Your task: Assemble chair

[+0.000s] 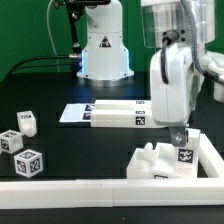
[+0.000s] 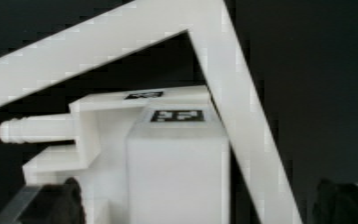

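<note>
In the exterior view my gripper (image 1: pixel 181 138) hangs just above a white pegged chair block (image 1: pixel 163 162) that sits in the corner of the white border rail (image 1: pixel 100 186). In the wrist view the same block (image 2: pixel 131 160) shows pegs on one side and a tag on top, pressed against the rail (image 2: pixel 229 90). My gripper (image 2: pixel 190 216) is open; its dark fingertips (image 2: pixel 43 205) stand wide on either side of the block and touch nothing. Two flat tagged slabs (image 1: pixel 108 113) lie mid-table. Three small tagged cube legs (image 1: pixel 27 122) sit at the exterior view's left.
The robot base (image 1: pixel 103 50) stands at the back with black cables beside it. The border rail also runs up the exterior view's right side (image 1: pixel 211 150), close to the gripper.
</note>
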Motion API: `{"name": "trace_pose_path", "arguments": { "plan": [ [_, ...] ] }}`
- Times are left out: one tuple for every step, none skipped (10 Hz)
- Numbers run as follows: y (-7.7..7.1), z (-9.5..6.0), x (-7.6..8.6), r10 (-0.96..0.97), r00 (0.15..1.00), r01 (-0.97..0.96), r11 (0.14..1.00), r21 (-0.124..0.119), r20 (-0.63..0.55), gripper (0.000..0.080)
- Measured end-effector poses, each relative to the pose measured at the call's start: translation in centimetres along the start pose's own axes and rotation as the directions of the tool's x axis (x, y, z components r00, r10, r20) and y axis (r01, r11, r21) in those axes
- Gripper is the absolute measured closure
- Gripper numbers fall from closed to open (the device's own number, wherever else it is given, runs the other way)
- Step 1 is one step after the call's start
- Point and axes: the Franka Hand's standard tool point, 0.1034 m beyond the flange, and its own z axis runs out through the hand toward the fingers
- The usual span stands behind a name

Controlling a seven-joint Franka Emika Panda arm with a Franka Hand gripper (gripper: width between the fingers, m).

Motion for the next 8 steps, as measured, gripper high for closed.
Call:
{"name": "trace_pose_path", "arguments": {
  "plan": [
    [0.0,0.0,0.0,0.001,1.0,-0.001,1.0,0.0,0.0,0.0151],
    [0.0,0.1,0.1,0.001,1.0,-0.001,1.0,-0.001,-0.001,0.0151],
    [0.0,0.2,0.3,-0.03,1.0,0.03,1.0,-0.003,-0.003,0.0151],
    [0.0,0.3,1.3,-0.108,0.994,0.108,0.994,-0.01,-0.006,0.0151],
    [0.1,0.0,2.6,-0.194,0.981,0.194,0.981,-0.016,-0.001,0.0151],
    [0.0,-0.9,4.0,-0.318,0.948,0.318,0.948,-0.018,0.012,0.0151],
    [0.0,-1.3,4.9,-0.409,0.913,0.409,0.912,-0.015,0.018,0.0151],
    [0.2,-1.4,5.3,-0.527,0.85,0.527,0.85,-0.01,0.014,0.0151]
  ]
}}
